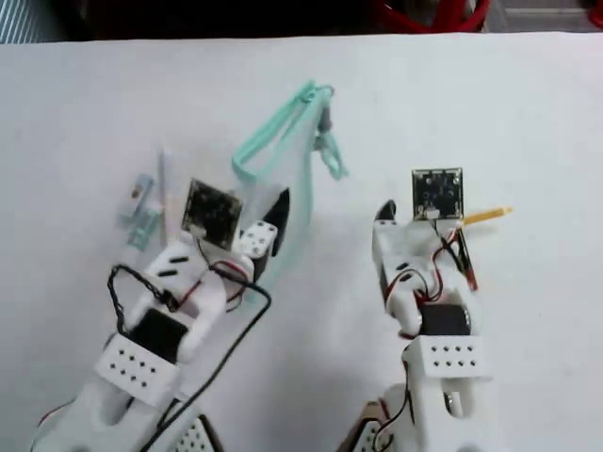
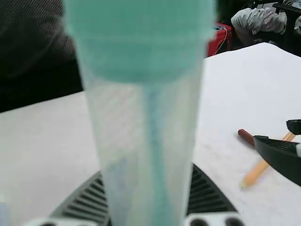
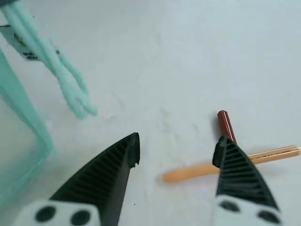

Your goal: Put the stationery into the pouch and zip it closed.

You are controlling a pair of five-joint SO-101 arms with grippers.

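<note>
Gripping pouch (image 2: 141,141) upright, left end effector (image 1: 273,224) clamped on its edge, right end effector (image 3: 179,146) fingers apart, orange pencil (image 3: 188,172) and brown pen (image 3: 225,125) lying just beside on white tabletop (image 3: 188,56).

Both white plastic arms (image 1: 141,363) carry black servos (image 1: 155,331), red-and-black cables (image 1: 415,278), and black ribbed-fingered tools (image 3: 178,141).

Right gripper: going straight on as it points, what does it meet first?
Probably the orange pencil, lying on the table just ahead between the right gripper's open fingers; depth is unclear.
</note>
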